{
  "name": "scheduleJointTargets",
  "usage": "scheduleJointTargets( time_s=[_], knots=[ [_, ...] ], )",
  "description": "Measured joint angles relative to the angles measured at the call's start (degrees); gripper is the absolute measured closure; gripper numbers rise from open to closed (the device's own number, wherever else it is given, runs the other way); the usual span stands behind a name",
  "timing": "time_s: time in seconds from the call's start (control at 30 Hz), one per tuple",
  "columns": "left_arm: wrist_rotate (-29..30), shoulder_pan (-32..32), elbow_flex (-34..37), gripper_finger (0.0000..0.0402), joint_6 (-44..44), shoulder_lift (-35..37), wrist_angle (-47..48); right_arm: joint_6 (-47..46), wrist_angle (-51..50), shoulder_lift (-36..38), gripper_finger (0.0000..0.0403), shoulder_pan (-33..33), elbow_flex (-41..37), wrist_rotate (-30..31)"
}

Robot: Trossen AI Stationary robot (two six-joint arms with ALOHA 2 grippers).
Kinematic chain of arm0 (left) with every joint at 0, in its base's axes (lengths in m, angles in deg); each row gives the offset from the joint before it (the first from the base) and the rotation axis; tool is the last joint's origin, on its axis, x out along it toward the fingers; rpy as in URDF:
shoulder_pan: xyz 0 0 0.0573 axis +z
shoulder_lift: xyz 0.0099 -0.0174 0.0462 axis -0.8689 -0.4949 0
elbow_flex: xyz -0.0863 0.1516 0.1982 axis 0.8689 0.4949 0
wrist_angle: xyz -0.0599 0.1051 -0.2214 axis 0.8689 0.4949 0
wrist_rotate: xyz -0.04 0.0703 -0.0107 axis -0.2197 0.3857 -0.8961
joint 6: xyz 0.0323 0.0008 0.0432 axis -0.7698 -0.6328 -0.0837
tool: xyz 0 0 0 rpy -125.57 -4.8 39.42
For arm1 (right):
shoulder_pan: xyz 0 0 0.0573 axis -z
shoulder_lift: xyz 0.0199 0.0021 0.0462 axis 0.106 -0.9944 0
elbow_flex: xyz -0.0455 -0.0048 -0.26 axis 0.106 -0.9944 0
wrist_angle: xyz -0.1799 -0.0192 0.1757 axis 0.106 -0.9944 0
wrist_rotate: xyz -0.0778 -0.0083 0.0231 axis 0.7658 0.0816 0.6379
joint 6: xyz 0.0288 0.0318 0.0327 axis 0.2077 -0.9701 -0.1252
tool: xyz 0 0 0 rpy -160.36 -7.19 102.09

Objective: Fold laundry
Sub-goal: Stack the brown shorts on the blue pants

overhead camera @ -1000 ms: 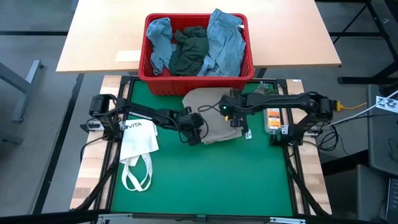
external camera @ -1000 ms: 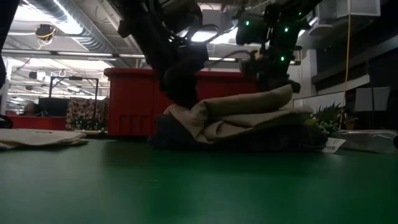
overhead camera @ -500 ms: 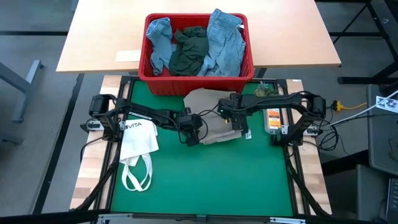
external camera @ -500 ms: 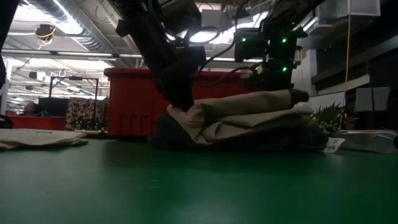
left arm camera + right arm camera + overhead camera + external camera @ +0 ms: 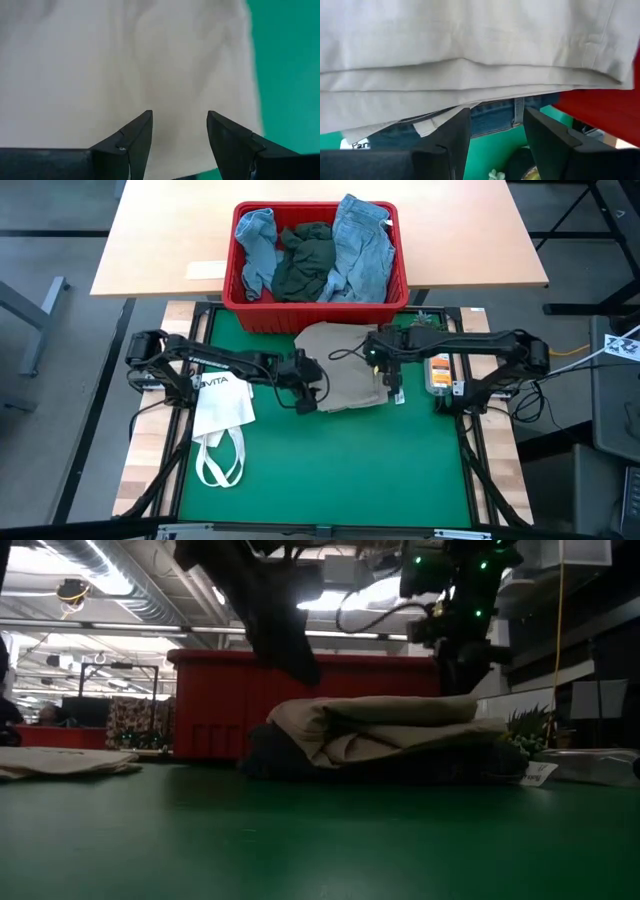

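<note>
A folded beige piece [image 5: 345, 370] lies at the far middle of the green mat, on top of dark jeans [image 5: 490, 122] whose edge shows beneath it. In the low view the beige stack [image 5: 390, 725] rests flat on the dark layer [image 5: 380, 768]. My left gripper [image 5: 310, 395] hovers open over the stack's left end, with beige cloth [image 5: 125, 75] and some green mat beyond its fingers. My right gripper [image 5: 388, 385] hovers open over the right end, facing the folded edges [image 5: 470, 75].
A red basket [image 5: 250, 310] at the mat's far edge holds light blue pieces [image 5: 360, 240] and a dark green-grey one [image 5: 305, 260]. A white tote bag [image 5: 222, 405] lies at the left. An orange object [image 5: 438, 370] sits at the right. Bare green mat [image 5: 330, 470] lies toward the near edge.
Both grippers have risen off the beige stack, the left from its left end and the right from its right end. The top beige layer, raised at its right end before, now lies flat and level on the stack.
</note>
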Motion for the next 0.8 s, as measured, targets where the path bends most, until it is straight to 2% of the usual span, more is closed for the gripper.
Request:
scheduleJointTargets(
  time_s=[0.13,0.37,0.67,0.8],
  knots=[
    [-2.26,-1.67,0.0,0.0219,0.09,0.0,-0.4,0.03,0.79,1.85,0.0219,-3.5,0.0,-0.14],
    [-2.2,-5.8,0.0,0.0219,0.09,0.0,-0.65,2.62,3.43,1.13,0.0219,-11.94,0.09,0.09],
    [1.03,-9.41,-0.03,0.0219,0.82,0.0,-0.91,6.09,4.62,-0.32,0.0219,-18.83,0.07,0.6],
    [1.11,-9.86,-0.06,0.0219,1.97,0.0,-0.98,6.19,4.36,-1.02,0.0219,-20.65,0.07,-1.17]
  ],
)
